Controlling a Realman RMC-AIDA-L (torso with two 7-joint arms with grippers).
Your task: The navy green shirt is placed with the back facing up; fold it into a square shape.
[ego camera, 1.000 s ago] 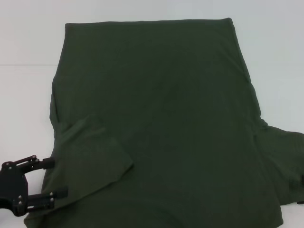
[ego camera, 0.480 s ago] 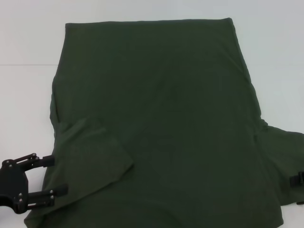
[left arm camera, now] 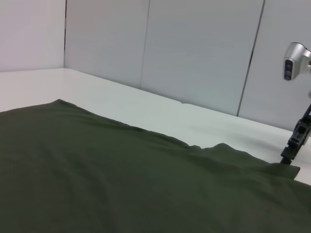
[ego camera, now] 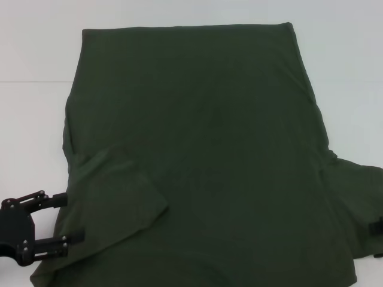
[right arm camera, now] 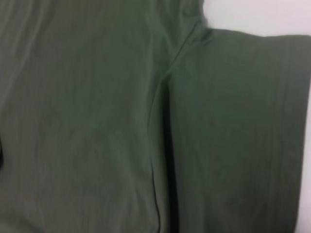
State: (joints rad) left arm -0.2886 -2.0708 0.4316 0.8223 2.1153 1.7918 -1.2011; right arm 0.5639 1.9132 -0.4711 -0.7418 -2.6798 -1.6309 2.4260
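While the navy green shirt (ego camera: 203, 149) lies spread flat on the white table (ego camera: 36, 54) with its plain side up, the head view shows it filling most of the work area, its straight hem on the far side from the robot and its collar end toward the robot. The shirt's left sleeve (ego camera: 114, 197) is folded inward over the body, forming a slanted flap, whereas its right sleeve (ego camera: 359, 203) extends outward flat on the table. The left gripper (ego camera: 63, 220) sits at the shirt's near left edge, just beside the folded sleeve, its two black fingers (ego camera: 57, 199) spread wide apart with the tips reaching the cloth edge and nothing held between them. The right gripper (ego camera: 377, 227) appears only as a small dark part at the outer edge of the right sleeve; whether it is open or closed cannot be told. In the left wrist view, the shirt (left arm camera: 121, 179) stretches low across the table (left arm camera: 146, 109), grey wall panels (left arm camera: 194, 48) stand behind, and the right arm's gripper (left arm camera: 291, 150) touches down at the shirt's far corner. In the right wrist view, the shirt's body (right arm camera: 77, 111) and right sleeve (right arm camera: 238, 131) meet along a creased seam, with a strip of table (right arm camera: 252, 14) beyond the sleeve.
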